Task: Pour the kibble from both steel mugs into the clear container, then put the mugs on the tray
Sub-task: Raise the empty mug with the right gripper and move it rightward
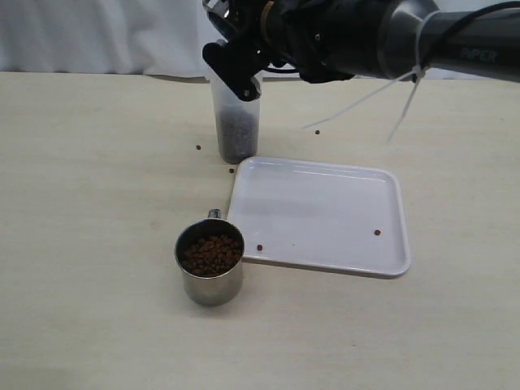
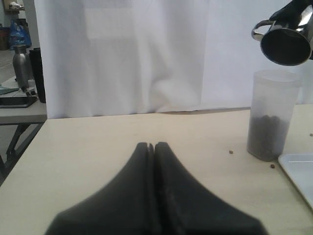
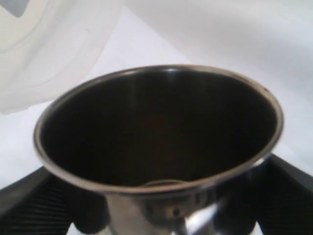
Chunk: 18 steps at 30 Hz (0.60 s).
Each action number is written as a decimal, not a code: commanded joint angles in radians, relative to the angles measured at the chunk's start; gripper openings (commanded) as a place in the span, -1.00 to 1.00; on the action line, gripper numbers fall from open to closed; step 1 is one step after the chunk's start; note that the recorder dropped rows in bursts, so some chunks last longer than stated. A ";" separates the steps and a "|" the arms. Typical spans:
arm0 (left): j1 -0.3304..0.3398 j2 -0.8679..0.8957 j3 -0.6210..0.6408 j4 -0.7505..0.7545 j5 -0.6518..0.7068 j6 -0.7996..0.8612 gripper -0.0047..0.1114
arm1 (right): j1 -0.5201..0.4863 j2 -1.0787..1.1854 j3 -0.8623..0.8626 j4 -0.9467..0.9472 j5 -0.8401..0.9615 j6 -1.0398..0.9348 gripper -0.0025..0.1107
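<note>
My right gripper is shut on one steel mug, whose dark inside looks bare of pellets. The left wrist view shows that mug tipped, mouth down, above the clear container. That container stands behind the tray and holds kibble in its lower part. The right arm's gripper hangs over its rim and hides the mug there. A second steel mug, full of kibble, stands upright beside the white tray's front left corner. My left gripper is shut and holds nothing, well above the table.
Stray pellets lie on the table by the container and further right. Two more lie on the tray. A white curtain backs the table. A side table with bottles stands beyond the table's edge.
</note>
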 commanded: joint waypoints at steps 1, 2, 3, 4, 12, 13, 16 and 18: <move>-0.010 -0.003 0.003 0.000 -0.011 0.000 -0.92 | -0.013 -0.009 -0.006 -0.006 0.014 0.244 -0.86; -0.010 -0.003 0.003 0.000 -0.011 0.000 -0.92 | -0.023 -0.013 -0.006 -0.006 0.014 0.331 -0.86; -0.010 -0.003 0.003 0.000 -0.011 0.000 -0.92 | -0.028 -0.021 -0.006 -0.006 0.014 0.413 -0.86; -0.010 -0.003 0.003 0.000 -0.011 0.000 -0.92 | -0.036 -0.030 -0.006 -0.004 0.014 0.472 -0.86; -0.010 -0.003 0.003 0.000 -0.011 0.000 -0.92 | -0.112 -0.101 0.001 0.251 -0.178 0.511 -0.86; -0.010 -0.003 0.003 0.000 -0.011 0.000 -0.92 | -0.125 -0.109 0.009 0.290 -0.241 0.511 -0.87; -0.010 -0.003 0.003 0.000 -0.011 0.000 -0.92 | -0.170 -0.137 0.065 0.342 -0.444 0.513 -0.87; -0.010 -0.003 0.003 0.000 -0.011 0.000 -0.92 | -0.202 -0.152 0.104 0.344 -0.535 0.528 -0.87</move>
